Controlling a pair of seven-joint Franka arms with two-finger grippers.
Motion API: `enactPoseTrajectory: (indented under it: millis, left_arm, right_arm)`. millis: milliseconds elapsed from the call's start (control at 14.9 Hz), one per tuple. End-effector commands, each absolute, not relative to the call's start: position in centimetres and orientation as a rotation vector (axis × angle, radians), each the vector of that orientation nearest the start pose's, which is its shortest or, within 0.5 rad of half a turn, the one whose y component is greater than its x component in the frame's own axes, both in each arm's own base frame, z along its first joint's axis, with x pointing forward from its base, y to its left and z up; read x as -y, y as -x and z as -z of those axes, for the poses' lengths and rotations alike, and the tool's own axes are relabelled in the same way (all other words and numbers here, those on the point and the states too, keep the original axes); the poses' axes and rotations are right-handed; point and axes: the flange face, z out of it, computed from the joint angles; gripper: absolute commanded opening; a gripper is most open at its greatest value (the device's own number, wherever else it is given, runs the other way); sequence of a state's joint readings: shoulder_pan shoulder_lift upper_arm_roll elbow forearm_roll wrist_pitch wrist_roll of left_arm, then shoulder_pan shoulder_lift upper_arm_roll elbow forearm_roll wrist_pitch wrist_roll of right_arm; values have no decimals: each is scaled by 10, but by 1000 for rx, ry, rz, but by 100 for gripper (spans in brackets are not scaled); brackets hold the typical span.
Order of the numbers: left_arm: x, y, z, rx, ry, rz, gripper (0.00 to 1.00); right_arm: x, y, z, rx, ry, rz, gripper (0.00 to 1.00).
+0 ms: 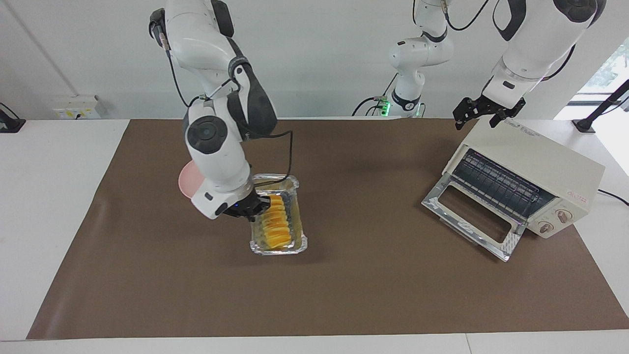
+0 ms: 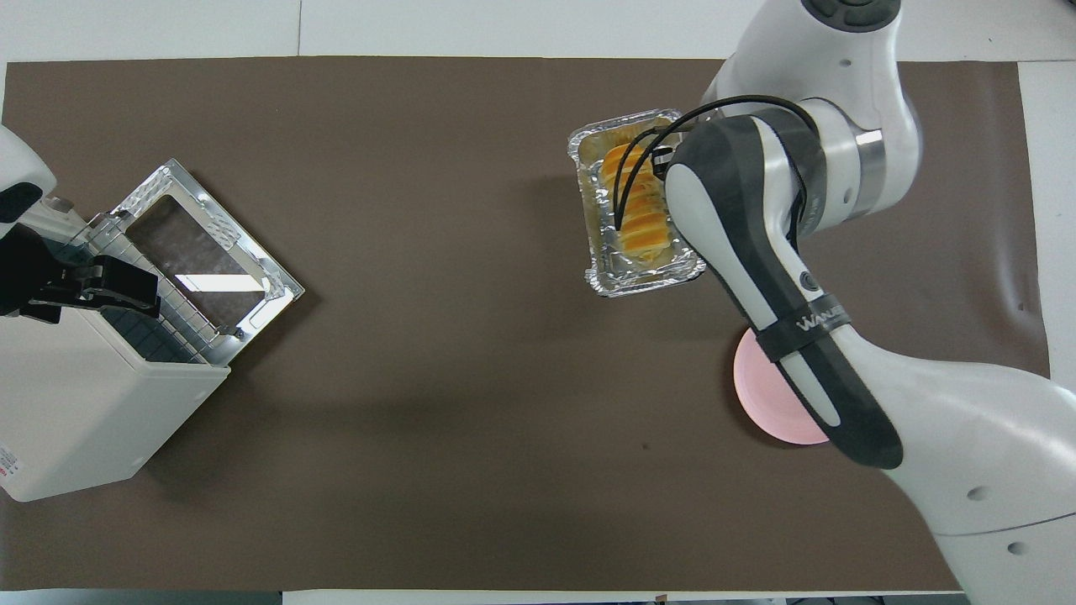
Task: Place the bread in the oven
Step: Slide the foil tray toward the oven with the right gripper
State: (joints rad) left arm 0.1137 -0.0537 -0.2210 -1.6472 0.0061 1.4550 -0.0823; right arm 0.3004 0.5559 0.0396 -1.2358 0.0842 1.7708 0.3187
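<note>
The golden ridged bread (image 1: pixel 275 223) lies in a silver foil tray (image 1: pixel 280 249). My right gripper (image 1: pixel 255 208) is shut on the tray's long rim and holds tray and bread above the brown mat, near the table's middle. In the overhead view the bread (image 2: pixel 639 210) and tray (image 2: pixel 639 282) show beside my right arm, which hides the gripper. The cream-white oven (image 1: pixel 533 160) stands at the left arm's end, its glass door (image 1: pixel 469 216) dropped open and the wire rack (image 1: pixel 496 184) showing. My left gripper (image 1: pixel 486 114) waits over the oven's top (image 2: pixel 84 395).
A round pink plate (image 1: pixel 185 180) lies on the mat under my right arm, toward the right arm's end; it also shows in the overhead view (image 2: pixel 769 395). The brown mat (image 1: pixel 368 285) covers most of the table.
</note>
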Motion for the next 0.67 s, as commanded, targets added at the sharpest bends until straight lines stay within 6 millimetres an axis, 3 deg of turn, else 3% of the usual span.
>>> enactPoseTrajectory:
  millis: [0, 337, 471, 606]
  left_arm:
    - [55, -513, -610, -32, 3104, -193, 100]
    - [55, -513, -610, -32, 3104, -193, 100]
    - [55, -513, -610, -32, 3104, -193, 100]
    - [55, -513, -610, -30, 3104, -193, 100]
  right_arm:
    - [-285, -663, -445, -97, 3002, -63, 0]
    - [-359, -624, -388, -134, 2972, -44, 0]
    - [-371, -612, -363, -171, 2966, -22, 0]
    - [-366, -604, -353, -184, 2963, -6, 0]
